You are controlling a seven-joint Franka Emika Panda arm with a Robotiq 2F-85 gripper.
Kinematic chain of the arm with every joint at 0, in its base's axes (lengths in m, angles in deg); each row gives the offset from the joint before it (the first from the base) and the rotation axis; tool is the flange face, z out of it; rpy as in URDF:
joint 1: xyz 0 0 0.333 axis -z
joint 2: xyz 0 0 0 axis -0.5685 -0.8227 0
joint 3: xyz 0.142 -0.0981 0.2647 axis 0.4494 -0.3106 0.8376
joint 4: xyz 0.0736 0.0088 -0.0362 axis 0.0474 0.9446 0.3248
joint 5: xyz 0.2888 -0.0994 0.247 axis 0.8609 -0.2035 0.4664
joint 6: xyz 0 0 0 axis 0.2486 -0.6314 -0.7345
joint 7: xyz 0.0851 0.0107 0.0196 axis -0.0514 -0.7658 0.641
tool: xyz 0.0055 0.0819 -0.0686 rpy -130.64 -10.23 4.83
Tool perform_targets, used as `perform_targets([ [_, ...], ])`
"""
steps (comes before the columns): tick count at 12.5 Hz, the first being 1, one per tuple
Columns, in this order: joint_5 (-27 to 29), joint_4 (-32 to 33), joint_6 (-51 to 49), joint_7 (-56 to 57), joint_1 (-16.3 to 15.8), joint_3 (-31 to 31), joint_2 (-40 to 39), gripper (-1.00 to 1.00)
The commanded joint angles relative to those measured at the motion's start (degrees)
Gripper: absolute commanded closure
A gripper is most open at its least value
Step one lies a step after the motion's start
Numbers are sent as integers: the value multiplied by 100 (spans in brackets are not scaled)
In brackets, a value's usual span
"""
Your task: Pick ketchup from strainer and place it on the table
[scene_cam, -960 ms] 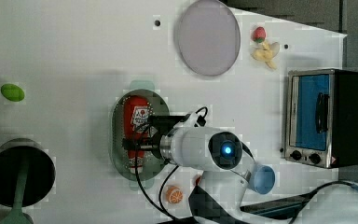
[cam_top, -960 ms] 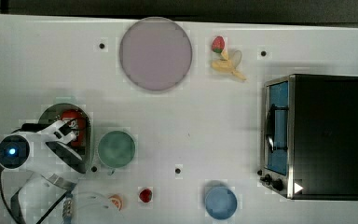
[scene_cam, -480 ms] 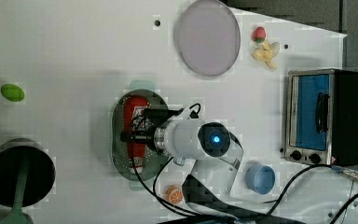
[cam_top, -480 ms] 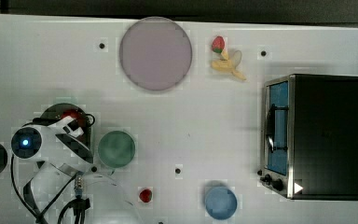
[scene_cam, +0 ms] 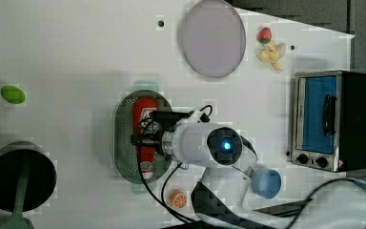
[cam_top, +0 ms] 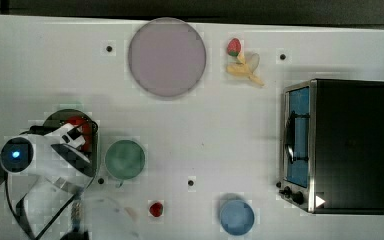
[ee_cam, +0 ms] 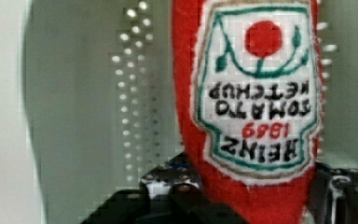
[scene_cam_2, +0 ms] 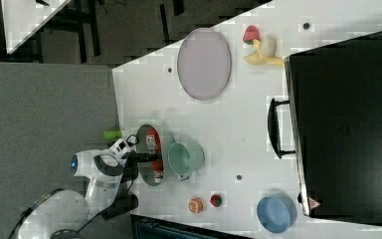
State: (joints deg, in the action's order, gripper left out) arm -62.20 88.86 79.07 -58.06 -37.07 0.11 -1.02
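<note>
Gripper (ee_cam: 249,198) is straddling the ketchup (ee_cam: 247,93), fingers either side; it's pinching. Bottle is lying in strainer (scene_cam: 124,143), w/ green cup (cam_top: 125,158) at 3 o'clock in top view.

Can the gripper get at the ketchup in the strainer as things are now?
Yes. The gripper is already down over the strainer, with a finger on each side of the ketchup. The bottle lies uncovered, and nothing stands between it and the fingers.
</note>
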Motion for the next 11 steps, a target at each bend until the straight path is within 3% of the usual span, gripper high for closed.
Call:
perform_targets([
  [1,811,-267,-469,-288,114,469,1026,-21],
  [4,1711,-673,-1109,-169,253,541,1580,-21],
  [11,1809,-2418,-3496,559,780,100,1500,-21],
])
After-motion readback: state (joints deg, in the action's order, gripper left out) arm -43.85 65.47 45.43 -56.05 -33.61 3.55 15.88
